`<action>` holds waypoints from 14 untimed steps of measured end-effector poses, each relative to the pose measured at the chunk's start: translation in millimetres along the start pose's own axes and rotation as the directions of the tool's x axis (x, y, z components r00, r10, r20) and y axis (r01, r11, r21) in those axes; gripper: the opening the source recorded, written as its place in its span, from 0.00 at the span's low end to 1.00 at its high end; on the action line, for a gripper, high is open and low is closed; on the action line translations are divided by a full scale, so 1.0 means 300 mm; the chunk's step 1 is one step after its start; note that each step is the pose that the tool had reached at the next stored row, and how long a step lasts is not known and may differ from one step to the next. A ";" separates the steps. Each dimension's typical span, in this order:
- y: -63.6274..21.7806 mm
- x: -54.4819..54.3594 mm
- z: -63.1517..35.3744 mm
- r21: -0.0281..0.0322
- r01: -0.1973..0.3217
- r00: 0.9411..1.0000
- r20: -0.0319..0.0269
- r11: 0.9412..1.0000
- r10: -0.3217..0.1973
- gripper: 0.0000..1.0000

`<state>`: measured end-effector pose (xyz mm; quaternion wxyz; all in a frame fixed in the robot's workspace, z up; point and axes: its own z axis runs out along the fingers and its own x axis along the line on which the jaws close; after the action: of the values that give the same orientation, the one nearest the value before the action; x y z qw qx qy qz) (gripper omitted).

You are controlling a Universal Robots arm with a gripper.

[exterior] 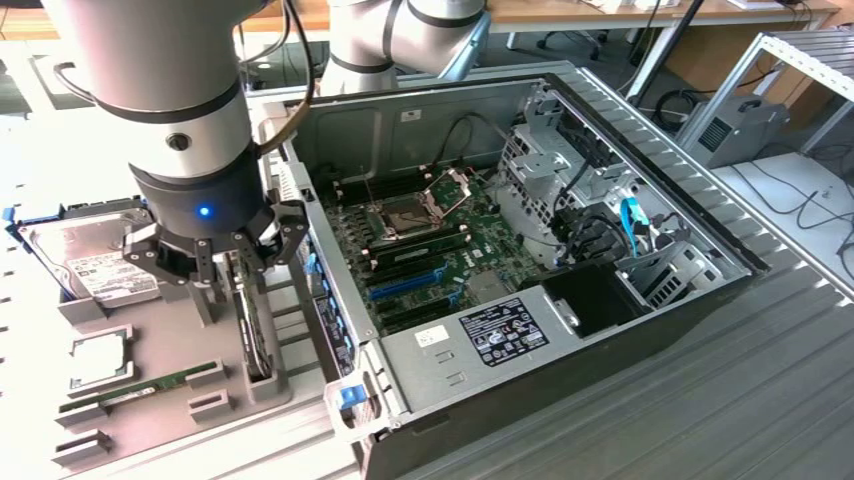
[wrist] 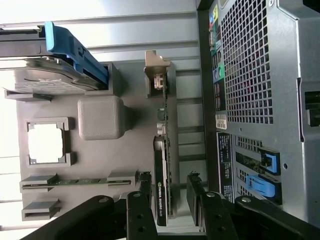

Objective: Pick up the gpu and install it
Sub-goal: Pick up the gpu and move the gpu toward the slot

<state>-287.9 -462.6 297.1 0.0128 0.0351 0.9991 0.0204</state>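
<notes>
Pincer wide astride gpu, upright on edge in grey tray.

matt grey plastic tray, gpu with black plastic shroud (slightly glossy), perforated bare metal case.

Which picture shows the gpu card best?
The wrist view: the gpu stands on edge in its grey holder, bracket and black cover visible. In the exterior view it is a thin dark edge below the gripper.
</notes>
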 end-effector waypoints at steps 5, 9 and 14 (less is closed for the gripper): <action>0.000 0.001 0.008 0.000 0.000 1.000 0.000 1.000 0.000 0.42; -0.001 0.002 0.014 0.000 0.000 1.000 0.000 1.000 0.000 0.42; -0.001 0.003 0.019 0.000 0.000 1.000 0.000 1.000 0.000 0.42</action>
<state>-288.5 -462.6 291.3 0.0128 0.0351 0.9991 0.0204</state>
